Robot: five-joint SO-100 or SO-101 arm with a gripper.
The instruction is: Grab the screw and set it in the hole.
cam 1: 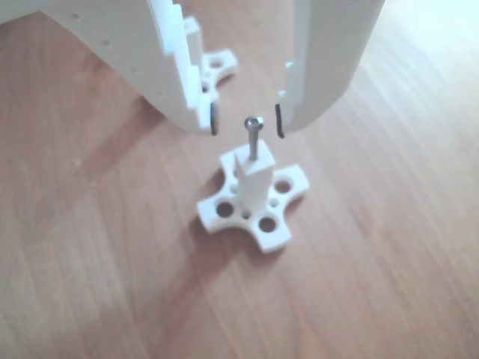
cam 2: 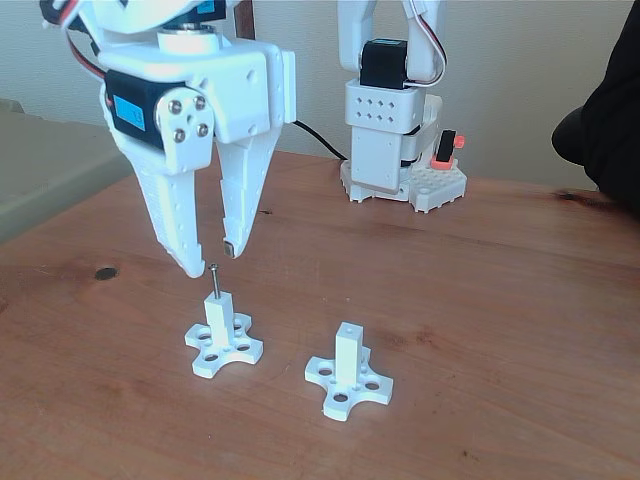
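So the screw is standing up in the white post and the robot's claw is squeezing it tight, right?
Almost. The screw does stand upright in the hole at the top of the white post, but the gripper isn't squeezing it. Its jaws are open, with a clear gap on each side of the screw's head. The other view shows this best: the screw stands free between the two fingertips.

Screw in the left post, gripper above it

In the fixed view, the screw (cam 2: 214,280) stands upright in the hole atop the left post (cam 2: 219,322), directly under the parted gripper (cam 2: 211,259); a second post (cam 2: 348,368) stands to its right and nearer the camera, the arm's base (cam 2: 400,165) behind both on the table (cam 2: 500,300). In the other view the screw (cam 1: 254,138) rises between the fingertips, touching neither
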